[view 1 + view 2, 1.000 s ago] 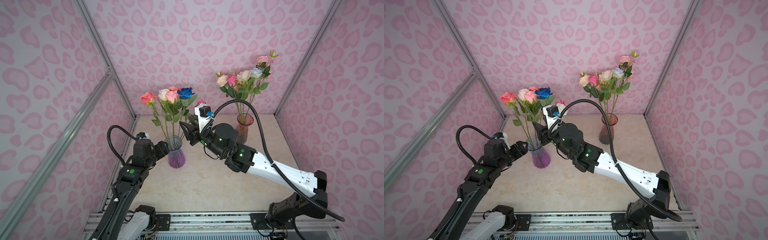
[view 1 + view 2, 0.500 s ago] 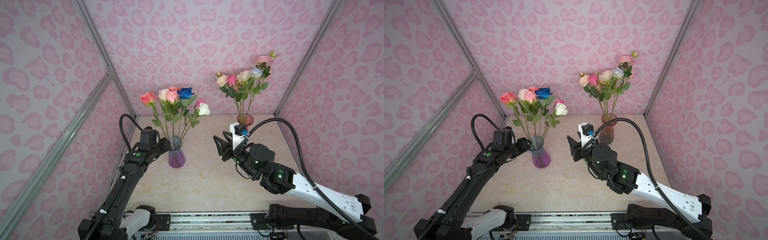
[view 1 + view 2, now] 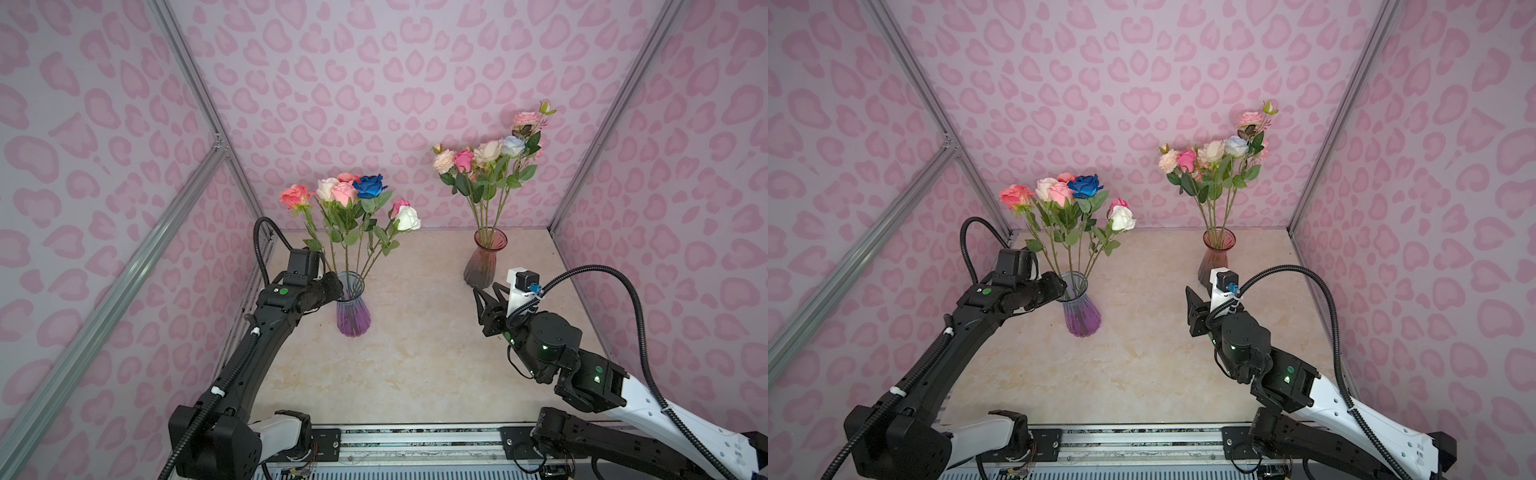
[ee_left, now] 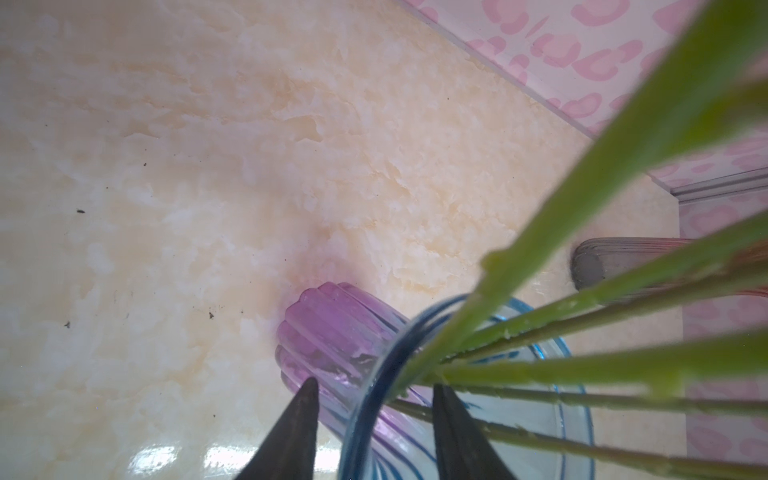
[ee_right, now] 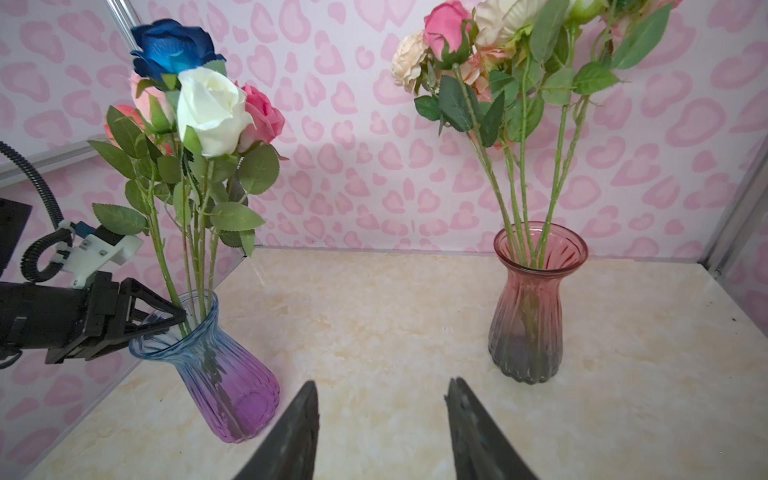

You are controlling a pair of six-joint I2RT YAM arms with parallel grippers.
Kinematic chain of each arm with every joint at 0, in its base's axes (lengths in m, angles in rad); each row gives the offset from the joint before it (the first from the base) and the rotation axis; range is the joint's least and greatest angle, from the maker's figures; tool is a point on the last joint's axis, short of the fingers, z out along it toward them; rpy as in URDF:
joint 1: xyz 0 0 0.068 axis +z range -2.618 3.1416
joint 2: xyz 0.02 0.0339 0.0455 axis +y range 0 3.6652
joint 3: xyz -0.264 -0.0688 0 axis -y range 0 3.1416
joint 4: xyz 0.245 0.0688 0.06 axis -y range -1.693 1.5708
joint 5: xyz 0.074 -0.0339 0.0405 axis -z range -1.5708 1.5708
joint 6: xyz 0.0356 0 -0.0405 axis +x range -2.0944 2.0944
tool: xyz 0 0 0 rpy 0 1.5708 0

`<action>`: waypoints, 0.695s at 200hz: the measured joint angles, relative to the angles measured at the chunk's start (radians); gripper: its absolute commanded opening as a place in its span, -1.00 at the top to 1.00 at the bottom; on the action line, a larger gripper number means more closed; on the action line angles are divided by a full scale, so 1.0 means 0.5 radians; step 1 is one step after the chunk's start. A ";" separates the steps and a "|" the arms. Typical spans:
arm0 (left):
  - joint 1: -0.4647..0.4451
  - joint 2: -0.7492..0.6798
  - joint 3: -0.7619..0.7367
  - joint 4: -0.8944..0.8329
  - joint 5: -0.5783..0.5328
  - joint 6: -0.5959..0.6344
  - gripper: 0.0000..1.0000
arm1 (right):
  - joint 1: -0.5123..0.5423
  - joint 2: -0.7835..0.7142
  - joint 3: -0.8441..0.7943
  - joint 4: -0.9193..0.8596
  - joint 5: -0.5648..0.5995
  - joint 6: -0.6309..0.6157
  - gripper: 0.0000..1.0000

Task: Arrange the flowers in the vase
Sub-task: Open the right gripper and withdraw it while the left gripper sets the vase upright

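Top views both show every one of the flowers (image 3: 369, 186) standing in the purple vase (image 3: 353, 309), near left, or the red vase (image 3: 484, 259), far right; none lies on the table (image 3: 415, 370). Left wrist: my left gripper (image 4: 372, 384) straddles the purple vase's rim, fingers apart. Right wrist: my right gripper (image 5: 383, 381) is spread and empty, so arranging looks finished.

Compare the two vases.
The purple vase fades from blue rim to purple base; the red vase fades from red to grey. The purple vase stands nearer the front, the red vase nearer the back wall. The left gripper straddles the purple vase's rim; the red vase is untouched. Both are ribbed glass, upright, holding roses.
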 measured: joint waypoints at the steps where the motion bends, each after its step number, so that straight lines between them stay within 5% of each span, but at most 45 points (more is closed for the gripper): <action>1: 0.000 0.002 0.002 -0.002 0.002 0.002 0.14 | -0.001 -0.002 -0.002 0.000 0.002 0.002 -0.01; 139: 0.000 0.203 0.202 -0.207 0.137 0.113 0.86 | -0.005 -0.329 -0.185 -0.047 0.229 0.028 0.03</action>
